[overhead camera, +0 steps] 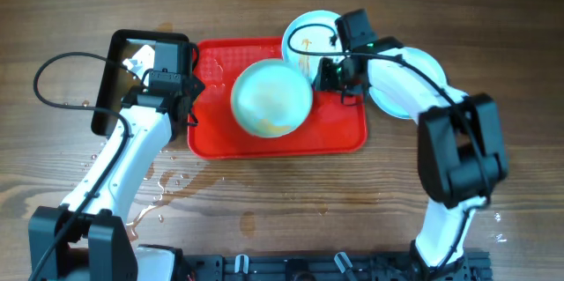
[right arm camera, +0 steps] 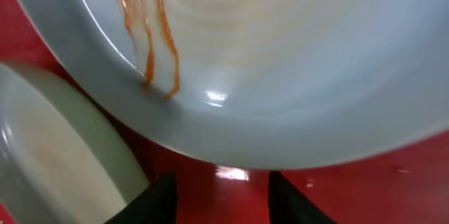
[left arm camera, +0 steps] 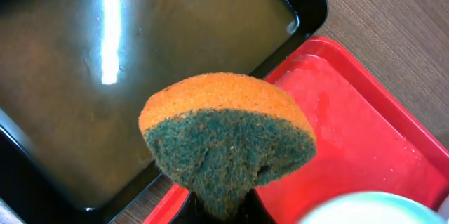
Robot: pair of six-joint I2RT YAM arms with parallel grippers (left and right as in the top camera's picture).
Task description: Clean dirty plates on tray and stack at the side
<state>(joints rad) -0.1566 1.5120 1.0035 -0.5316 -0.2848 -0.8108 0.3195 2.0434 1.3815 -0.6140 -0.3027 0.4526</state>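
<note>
The smeared plate (overhead camera: 307,39) lies at the upper right of the tray (overhead camera: 339,136), overlapping its corner and reaching past the rim. The centre plate (overhead camera: 271,98) sits mid-tray. The third plate (overhead camera: 392,103) lies off the tray at right, on the table (overhead camera: 264,210), partly under the right arm.

The right claw (right arm camera: 221,196) hangs just below the smeared plate's edge. Its jaws are parted, with only red tray between them, so nothing is held. The left claw (overhead camera: 163,83) is clamped on a sponge (left arm camera: 228,140) over the gap between pan (left arm camera: 309,13) and tray.

Risks, in my judgement:
- The smeared plate is perched on the rim, so a nudge from the parted jaws could tip it or slide it off.
- The plastic looks glossy and likely slick, so a pinch on the thin rim could slip.
- The sponge may drip; the table at lower left already shows wet patches.

Materials:
- The plates are round, shallow and pale mint, one with thin brown streaks.
- The tray is smooth red plastic with rounded corners.
- The sponge is orange foam over coarse green scourer.
- The pan is black and holds murky water.
</note>
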